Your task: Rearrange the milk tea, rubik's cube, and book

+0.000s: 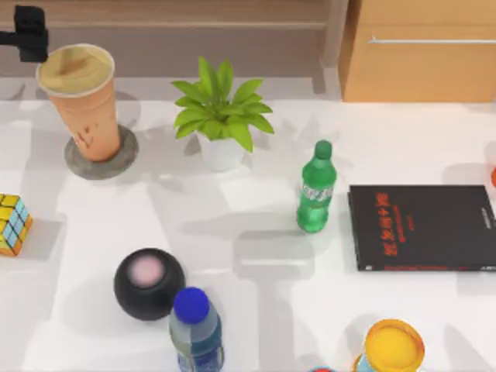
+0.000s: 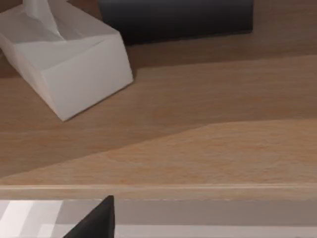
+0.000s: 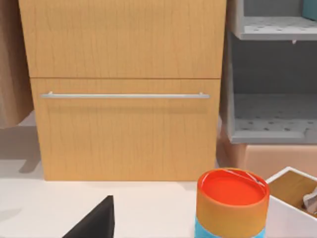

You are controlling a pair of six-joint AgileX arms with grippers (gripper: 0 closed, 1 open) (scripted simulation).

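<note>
A tall tapered orange-tan cup of milk tea [image 1: 84, 101] with a creamy top stood on a round grey coaster [image 1: 101, 155] at the far left of the white table [image 1: 256, 232], seen from above. A small rubik's cube [image 1: 13, 223] of yellow, orange and blue squares sat at the table's left edge, partly cut off, well apart from the cup. Near it, toward the front, rested a black sphere [image 1: 149, 284] with a pinkish top, touching or just beside a blue-capped clear bottle [image 1: 195, 332]. A leafy green plant in a white pot [image 1: 219, 116] stood mid-table at the back, a green plastic bottle [image 1: 315, 188] just right of centre, and a thin black book with red characters [image 1: 422, 227] lay flat at the right. A yellow-orange round-topped container [image 1: 394, 346] sat at the front right.

The left arm's black tool [image 1: 29, 32] hung at the top view's upper left, just behind the cup; whether it was spread or closed could not be told. Its wrist camera faced a wooden shelf [image 2: 198, 144] holding a white tissue box [image 2: 69, 59]. The right wrist camera faced a wooden drawer cabinet [image 3: 124, 89] and an orange-lidded can [image 3: 233, 203], possibly with a blue base.
</note>
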